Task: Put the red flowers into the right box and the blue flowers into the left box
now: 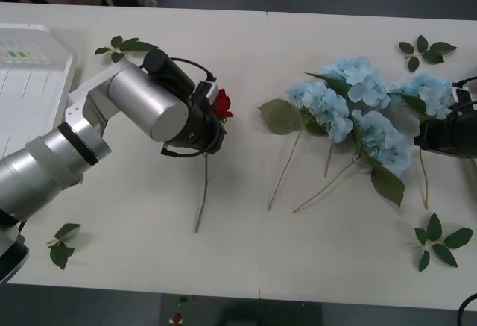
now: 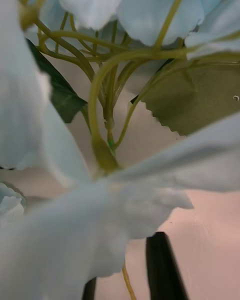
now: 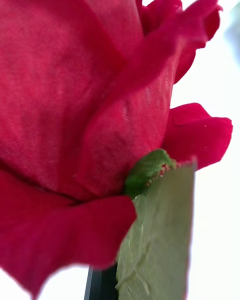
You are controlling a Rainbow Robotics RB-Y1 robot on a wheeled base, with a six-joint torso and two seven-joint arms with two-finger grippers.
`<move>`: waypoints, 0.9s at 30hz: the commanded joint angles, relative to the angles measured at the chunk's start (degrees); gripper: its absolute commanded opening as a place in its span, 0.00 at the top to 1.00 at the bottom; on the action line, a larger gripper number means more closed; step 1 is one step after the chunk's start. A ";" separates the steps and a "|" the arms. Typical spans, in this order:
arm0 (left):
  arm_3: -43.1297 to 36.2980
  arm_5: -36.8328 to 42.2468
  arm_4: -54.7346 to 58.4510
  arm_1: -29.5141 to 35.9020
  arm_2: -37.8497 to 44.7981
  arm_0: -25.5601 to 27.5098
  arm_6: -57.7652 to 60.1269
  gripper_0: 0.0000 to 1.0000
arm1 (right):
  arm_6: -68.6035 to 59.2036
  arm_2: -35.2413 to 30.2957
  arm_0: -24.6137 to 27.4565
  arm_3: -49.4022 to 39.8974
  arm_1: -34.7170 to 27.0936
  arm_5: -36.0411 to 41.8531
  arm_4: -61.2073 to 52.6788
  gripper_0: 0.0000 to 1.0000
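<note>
Your left gripper (image 1: 216, 113) sits low over the middle of the table (image 1: 246, 259), right against the bloom of the red rose (image 1: 222, 105), whose stem trails back toward you; the left wrist camera is pressed up to its petals, but I cannot tell whether the fingers are parted or closed. Your right gripper (image 1: 423, 133) is buried at the right edge of the blue flowers (image 1: 358, 110), thin stalks crowding its camera; its fingers are partly open. The slotted white basket (image 1: 30, 80) at far left appears to hold no flowers yet.
</note>
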 commanded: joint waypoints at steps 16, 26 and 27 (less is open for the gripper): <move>-18.74 -17.27 7.01 -0.74 10.31 -4.38 -4.06 1.00 | 7.25 -6.85 -0.31 -8.28 -2.67 8.18 -7.99 0.01; -18.21 -18.24 6.57 -6.98 11.72 -11.15 0.51 1.00 | 16.83 -15.38 -0.31 -11.00 -2.67 20.48 -20.91 0.01; -17.95 -18.24 6.65 -7.60 11.98 -11.77 0.60 1.00 | 17.71 -15.90 -0.31 -11.00 -2.67 21.28 -22.58 0.01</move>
